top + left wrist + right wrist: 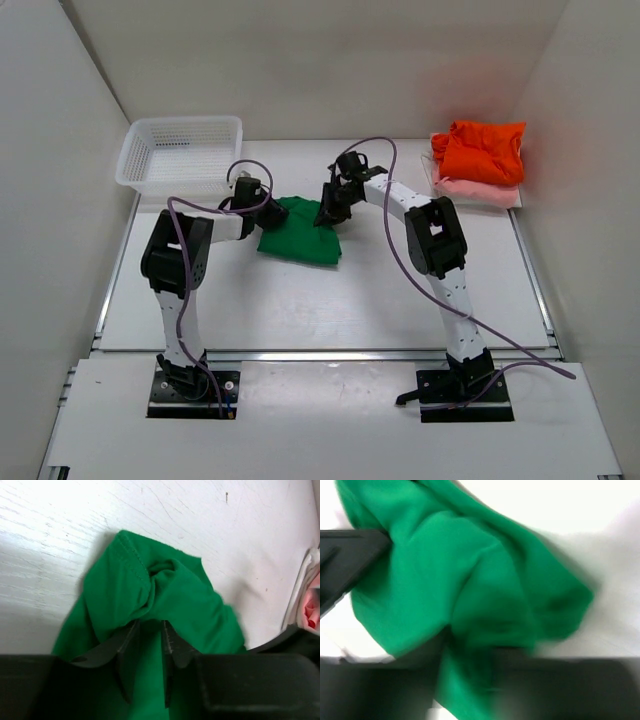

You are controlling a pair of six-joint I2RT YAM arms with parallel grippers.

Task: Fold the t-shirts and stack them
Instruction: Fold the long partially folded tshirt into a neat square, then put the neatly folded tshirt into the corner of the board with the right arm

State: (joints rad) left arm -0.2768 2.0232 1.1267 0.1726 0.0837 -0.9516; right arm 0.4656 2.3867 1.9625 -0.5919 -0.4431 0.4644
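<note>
Edges: green t-shirt point(300, 238) lay bunched on the table point(300, 300), near the basket point(140, 165), to its right and nearer the arms, its near hem straight.
Open room: bare table stretched nearer than the basket, across to the right rail.
Left pincer point(148, 630): part open at a fold of the green t-shirt, on the basket's side of it.
Right pincer point(325, 215): gripping the green t-shirt's edge away from the basket; wrist view blurred.
Around: orange t-shirt point(482, 150) lay atop pink t-shirt point(480, 190), well right of the basket, against the wall.
</note>
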